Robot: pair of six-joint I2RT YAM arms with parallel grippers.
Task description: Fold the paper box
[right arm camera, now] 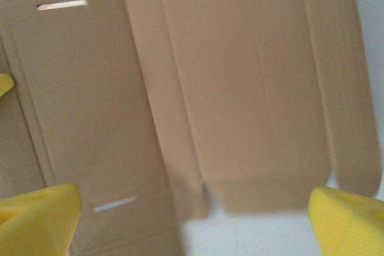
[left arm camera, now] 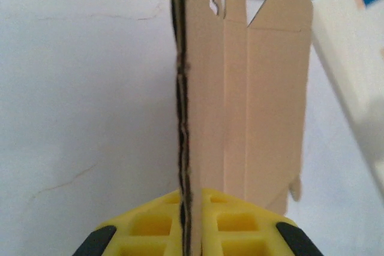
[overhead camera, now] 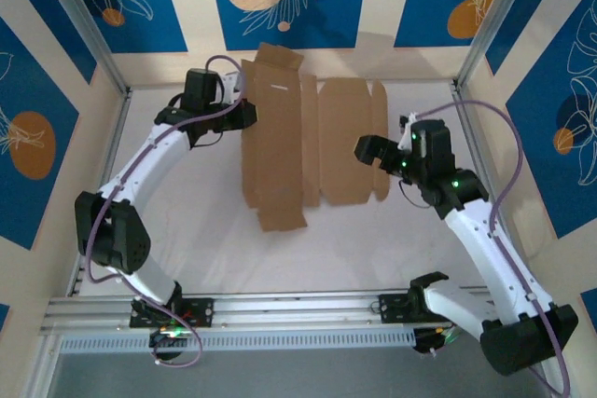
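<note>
Paper box (overhead camera: 280,137) lies unfolded, a brown sheet mid-desk (overhead camera: 326,249), toward the far side. Left tool (overhead camera: 244,114) is clamped tight on the sheet's left edge; its wrist view shows the cardboard edge-on between the yellow fingers (left arm camera: 240,229). Right tool (overhead camera: 373,151) is spread wide, gripping nothing, over the sheet's right side. Its wrist view shows flat panels and a slot (right arm camera: 62,5).
</note>
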